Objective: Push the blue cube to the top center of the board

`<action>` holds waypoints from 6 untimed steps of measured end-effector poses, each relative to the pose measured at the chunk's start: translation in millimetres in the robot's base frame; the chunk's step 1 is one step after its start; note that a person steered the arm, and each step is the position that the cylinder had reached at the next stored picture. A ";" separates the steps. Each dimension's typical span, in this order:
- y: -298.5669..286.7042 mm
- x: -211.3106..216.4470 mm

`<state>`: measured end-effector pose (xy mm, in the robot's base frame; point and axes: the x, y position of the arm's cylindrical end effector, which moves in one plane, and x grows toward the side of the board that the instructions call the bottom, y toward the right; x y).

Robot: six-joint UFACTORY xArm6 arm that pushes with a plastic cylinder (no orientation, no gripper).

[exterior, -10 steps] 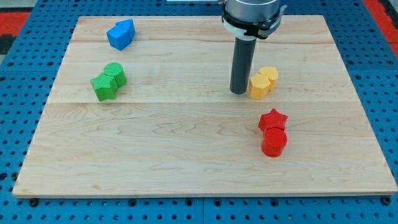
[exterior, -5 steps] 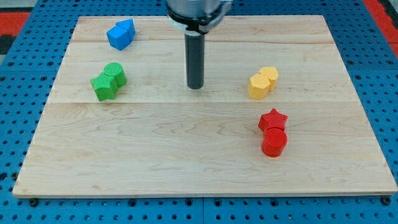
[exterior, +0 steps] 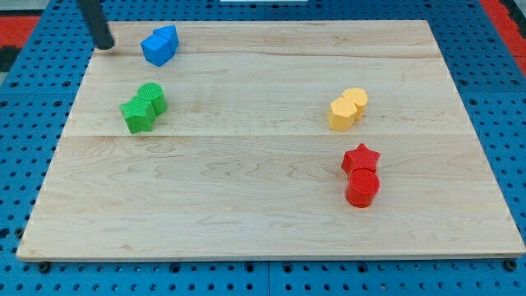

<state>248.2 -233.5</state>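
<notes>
One small blue plastic cube (exterior: 154, 50) looks light and slippery; our tip (exterior: 105, 46), at its nine o'clock, should press its left face. No pincer shows.

The rod (exterior: 97, 23) is cut off by the view's top edge — only its lower length shows, down to my tip (exterior: 104, 46). The second blue block (exterior: 168, 35) sits partly hidden behind the blue cube (exterior: 154, 50) — its triangular top shows. The board's (exterior: 246, 205) bottom corners run close to the view's bottom edge.
</notes>
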 end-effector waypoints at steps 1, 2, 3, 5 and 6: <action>77.0 26.8; 101.4 33.7; 69.8 48.4; 164.5 27.7; 164.4 44.7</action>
<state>292.9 -69.0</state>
